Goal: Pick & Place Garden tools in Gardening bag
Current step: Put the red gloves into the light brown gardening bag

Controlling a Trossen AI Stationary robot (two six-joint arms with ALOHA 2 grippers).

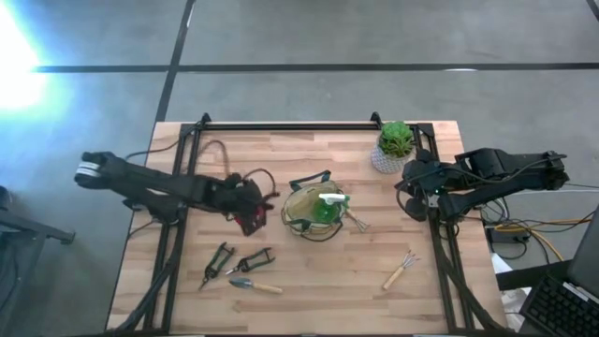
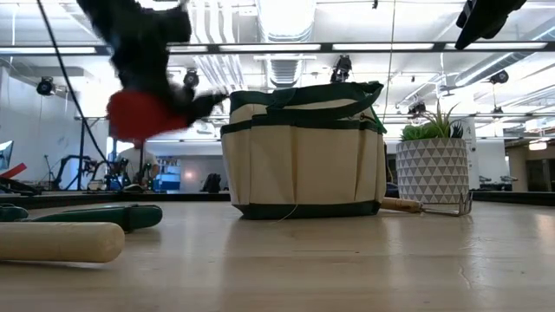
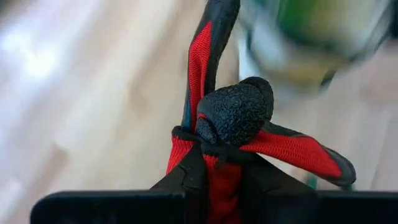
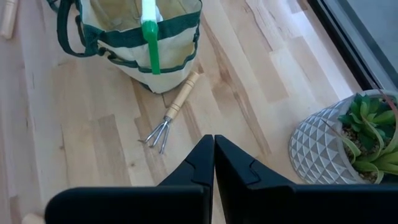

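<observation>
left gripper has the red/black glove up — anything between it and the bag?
Nothing visible. The left gripper holds the red-and-black glove above the table, just beside the bag. Only bare table lies between them. The green spray bottle already sits in the bag's opening.

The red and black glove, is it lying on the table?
No, the left gripper is shut on the red and black glove and holds it up in the air beside the gardening bag.
</observation>
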